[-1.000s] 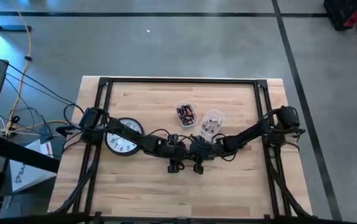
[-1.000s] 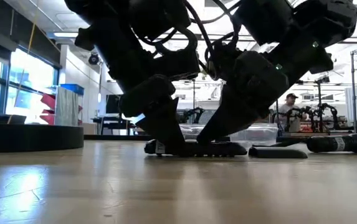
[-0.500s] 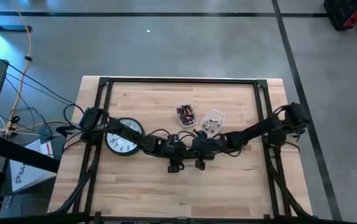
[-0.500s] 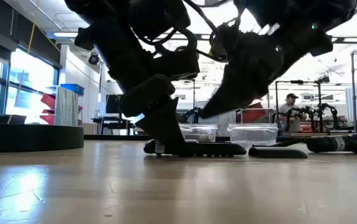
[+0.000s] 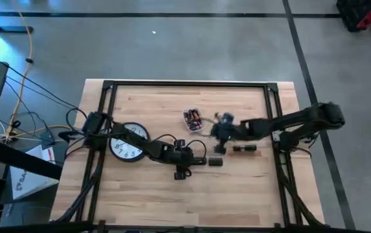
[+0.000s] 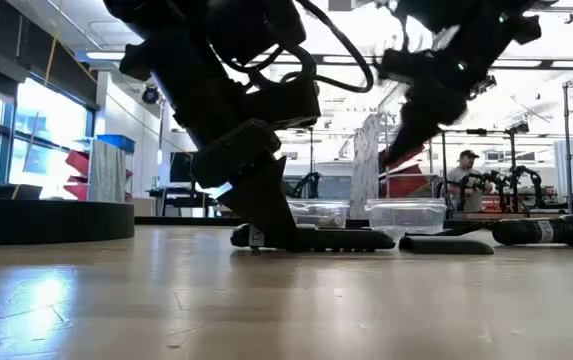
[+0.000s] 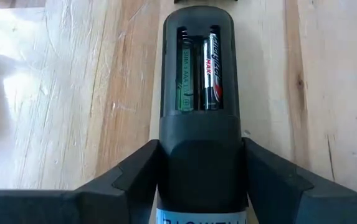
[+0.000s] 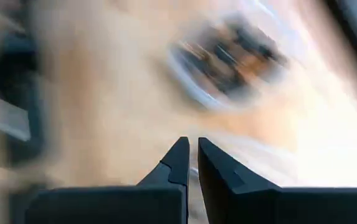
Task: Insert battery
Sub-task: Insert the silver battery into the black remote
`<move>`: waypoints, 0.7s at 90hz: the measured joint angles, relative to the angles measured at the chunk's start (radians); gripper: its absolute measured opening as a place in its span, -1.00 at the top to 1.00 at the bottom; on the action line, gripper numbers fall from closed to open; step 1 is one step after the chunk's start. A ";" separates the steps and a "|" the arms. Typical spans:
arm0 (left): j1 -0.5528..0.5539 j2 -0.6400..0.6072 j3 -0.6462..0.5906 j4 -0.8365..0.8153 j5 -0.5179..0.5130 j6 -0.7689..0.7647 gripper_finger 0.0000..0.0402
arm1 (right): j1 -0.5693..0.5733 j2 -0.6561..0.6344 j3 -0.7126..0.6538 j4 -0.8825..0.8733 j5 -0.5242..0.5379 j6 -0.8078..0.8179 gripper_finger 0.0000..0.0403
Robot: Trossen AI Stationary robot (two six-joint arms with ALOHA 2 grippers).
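A black remote lies on the table with its back up. Its open compartment shows two batteries side by side. My left gripper is shut on the remote near the table's middle. A small dark cover lies on the wood just right of the remote. My right gripper hangs above the table near the two clear tubs, shut and holding nothing. My left gripper pinches the remote's two long sides between its two fingers, on the half below the battery compartment. The fingers slant down from the table's left and lie along the remote. The remote rests flat on the table.
A clear tub of batteries and a second tub stand at the far middle. A wall clock lies under the left arm. A long dark object lies right of the cover. Bare wood spreads along the near side.
My right gripper has risen off the remote and swung up and toward the table's far middle, over the tubs. The remote and my left gripper have stayed put.
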 joint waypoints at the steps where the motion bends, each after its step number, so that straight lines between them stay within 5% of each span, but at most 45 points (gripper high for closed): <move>1: 0.000 0.000 0.000 0.000 0.000 0.000 0.07 | -0.009 -0.005 0.000 -0.019 -0.001 -0.012 1.00; 14: 0.000 0.000 0.000 0.012 0.000 0.009 0.07 | -0.084 -0.019 0.000 -0.169 -0.115 -0.309 1.00; 29: 0.002 0.000 -0.001 0.013 0.000 0.001 0.07 | -0.096 0.056 0.000 -0.151 -0.129 -0.482 1.00; 63: 0.005 0.000 -0.001 0.001 -0.015 -0.005 0.07 | -0.069 0.207 0.059 -0.163 -0.322 -0.343 1.00</move>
